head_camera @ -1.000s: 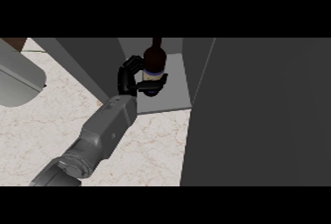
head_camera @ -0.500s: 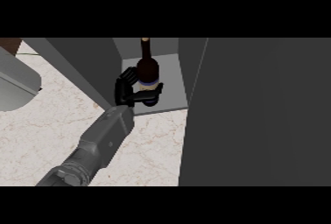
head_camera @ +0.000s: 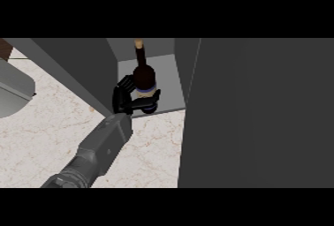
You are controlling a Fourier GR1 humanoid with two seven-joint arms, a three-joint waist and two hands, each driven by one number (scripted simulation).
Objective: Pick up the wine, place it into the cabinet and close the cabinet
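The left forearm [head_camera: 98, 150] is shown entering at the lower left edge and is angled up and to the right. The wrist is held in line with the forearm, with no marked bend. The left hand [head_camera: 123, 99] is set at the far end of the arm, with its palm turned to the right. Its fingers [head_camera: 145, 103] are curled round the lower body of the wine [head_camera: 144, 77], and a further part of the hand is seen against the left side of the wine, higher up
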